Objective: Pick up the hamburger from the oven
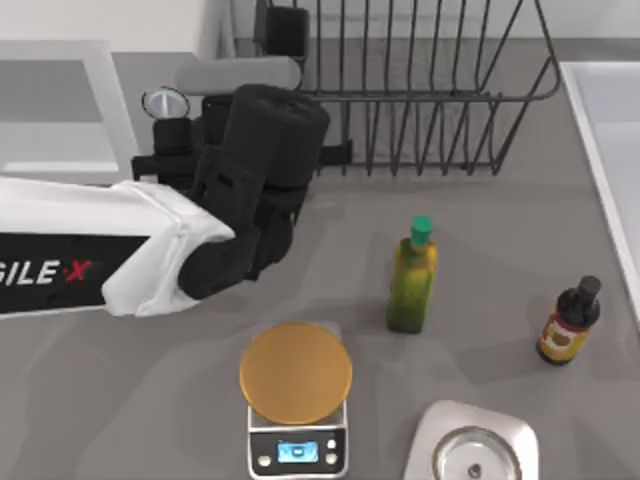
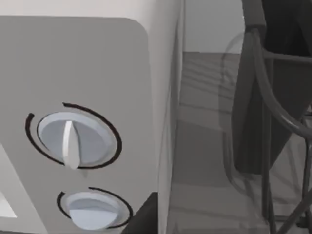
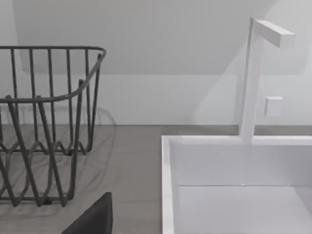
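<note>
**Left arm reaching toward the oven at the counter's back left**

From above, my left arm (image 1: 150,240) stretched in from the left edge, its dark wrist over the back left part of the counter (image 1: 480,260). My left hand (image 1: 180,125) lay at the front panel of the oven (image 1: 60,110), the pale box at the far left; its fingers were hidden beneath the wrist, so I could not tell how far open they were or whether they held anything. The left wrist view looked close onto the oven's panel, where two round knobs (image 2: 73,139) sat one above the other, with the black wire rack (image 2: 273,112) beside the oven's side wall. I could not make out the hamburger in any view, so I could not say where it lay.

The wire rack (image 1: 420,90) stood at the back of the counter, just right of the oven. A green-capped oil bottle (image 1: 412,280) stood upright near the middle, and a small dark sauce bottle (image 1: 570,322) stood well to its right. A digital scale (image 1: 297,440) topped by a flat orange disc (image 1: 296,372) sat at the front, with a pale round-dished appliance (image 1: 470,450) to its right. A white sink (image 1: 610,150) ran along the right edge; the right wrist view faced this sink (image 3: 234,161) and its tap (image 3: 251,78).
</note>
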You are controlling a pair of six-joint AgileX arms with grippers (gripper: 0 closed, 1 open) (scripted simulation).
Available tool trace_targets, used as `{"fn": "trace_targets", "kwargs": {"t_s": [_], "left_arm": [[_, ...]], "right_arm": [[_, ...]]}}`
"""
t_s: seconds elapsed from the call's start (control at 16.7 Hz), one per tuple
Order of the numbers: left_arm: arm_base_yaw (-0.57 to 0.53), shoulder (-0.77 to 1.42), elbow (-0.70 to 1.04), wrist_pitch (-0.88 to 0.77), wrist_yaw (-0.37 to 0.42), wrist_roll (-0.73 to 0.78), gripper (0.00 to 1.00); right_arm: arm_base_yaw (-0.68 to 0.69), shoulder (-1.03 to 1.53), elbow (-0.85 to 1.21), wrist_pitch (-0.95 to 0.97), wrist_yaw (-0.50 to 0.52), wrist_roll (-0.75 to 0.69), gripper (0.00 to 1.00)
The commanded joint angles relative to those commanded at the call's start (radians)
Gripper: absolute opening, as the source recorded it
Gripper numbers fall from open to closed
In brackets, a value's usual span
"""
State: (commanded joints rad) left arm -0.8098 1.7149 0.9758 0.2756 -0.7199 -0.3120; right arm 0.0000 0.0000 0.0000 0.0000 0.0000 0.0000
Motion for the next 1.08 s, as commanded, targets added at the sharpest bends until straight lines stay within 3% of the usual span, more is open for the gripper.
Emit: {"fn": "trace_targets", "kwargs": {"t_s": [0.06, 0.36, 0.84, 1.08], "left_arm": [[0.100, 0.031, -0.037, 0.028, -0.020, 0.007, 0.00], [0.124, 0.119, -0.052, 0.136, -0.014, 0.029, 0.00], [0.043, 0.365, -0.144, 0.498, 0.003, 0.025, 0.00], [0.000, 0.419, -0.162, 0.582, 0.007, 0.001, 0.00]], "right_arm": [[0.000, 0.000, 0.000, 0.000, 0.000, 0.000, 1.00], [0.000, 0.000, 0.000, 0.000, 0.000, 0.000, 1.00], [0.000, 0.000, 0.000, 0.000, 0.000, 0.000, 1.00], [0.000, 0.000, 0.000, 0.000, 0.000, 0.000, 1.00]]}}
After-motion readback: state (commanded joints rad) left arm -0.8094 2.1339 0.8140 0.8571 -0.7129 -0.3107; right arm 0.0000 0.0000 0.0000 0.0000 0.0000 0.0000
